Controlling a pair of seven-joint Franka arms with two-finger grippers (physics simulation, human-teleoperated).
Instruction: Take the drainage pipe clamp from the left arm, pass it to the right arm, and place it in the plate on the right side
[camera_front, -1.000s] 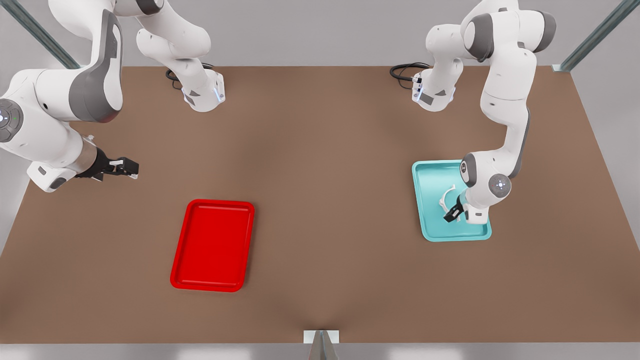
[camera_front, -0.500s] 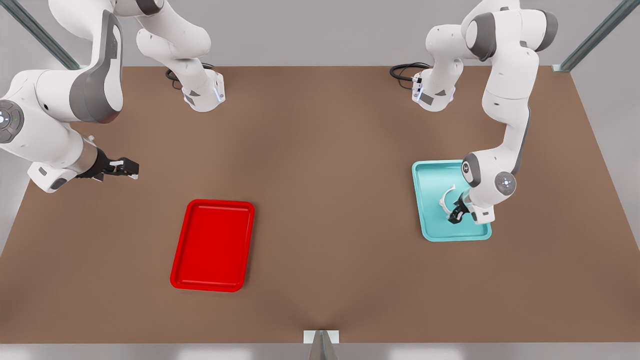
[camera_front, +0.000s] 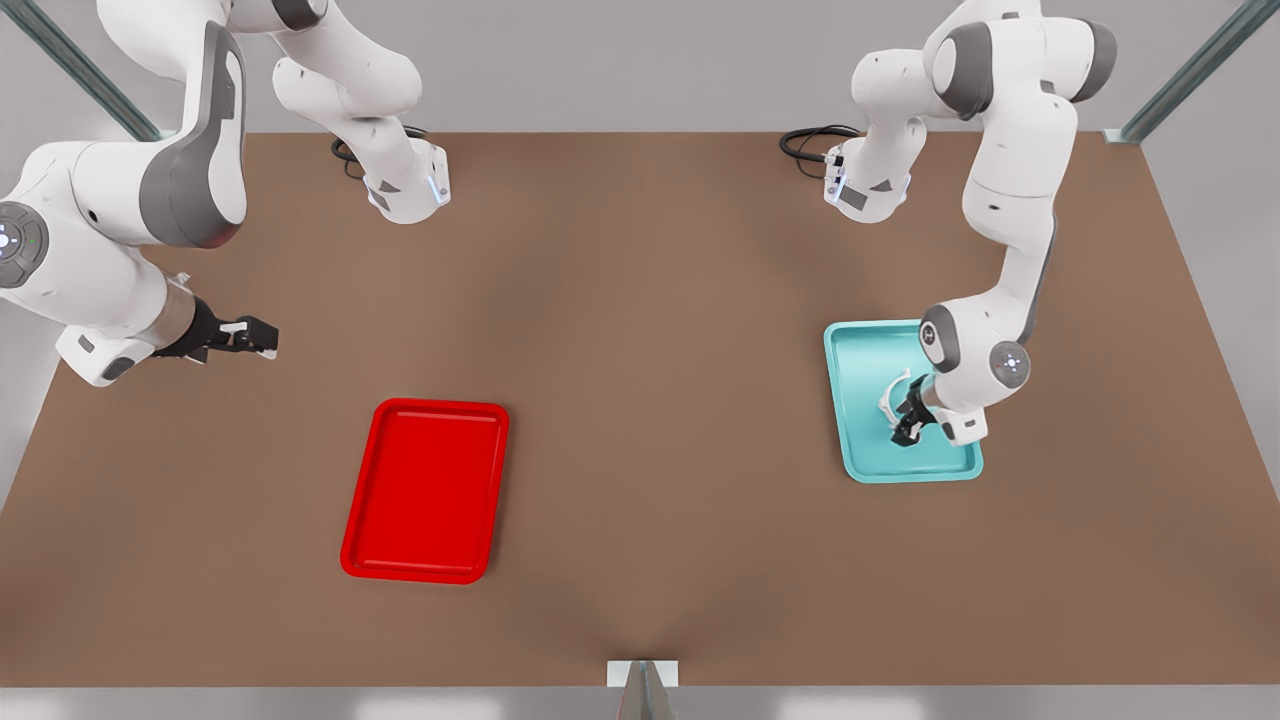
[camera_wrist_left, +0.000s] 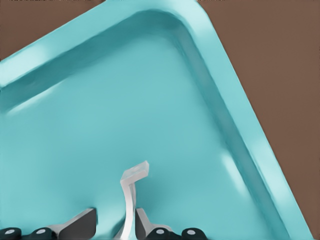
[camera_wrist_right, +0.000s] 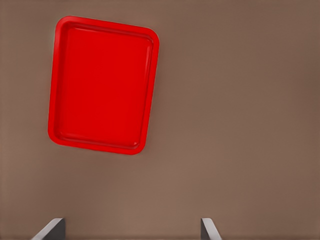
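Brown tabletop (camera_front: 640, 420), two trays. Left gripper (camera_front: 908, 420) jaws open around the drainage pipe clamp (camera_front: 893, 397), one finger (camera_wrist_left: 80, 224) on each side of the white arc (camera_wrist_left: 131, 197), not yet pinched; the clamp sits in the teal tray (camera_front: 860, 455). Right gripper (camera_front: 245, 338) waits wide open, hovering well apart from the red plate (camera_front: 425, 565). Step: pickup. Next, likely close on the arc, lift, then carry toward the middle for handover.

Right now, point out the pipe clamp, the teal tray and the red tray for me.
pipe clamp (camera_wrist_left: 131, 192): left wrist view, on its upright white strip.
teal tray (camera_front: 862, 440): front view, on its bare floor.
red tray (camera_wrist_right: 102, 82): right wrist view, on its floor's middle.
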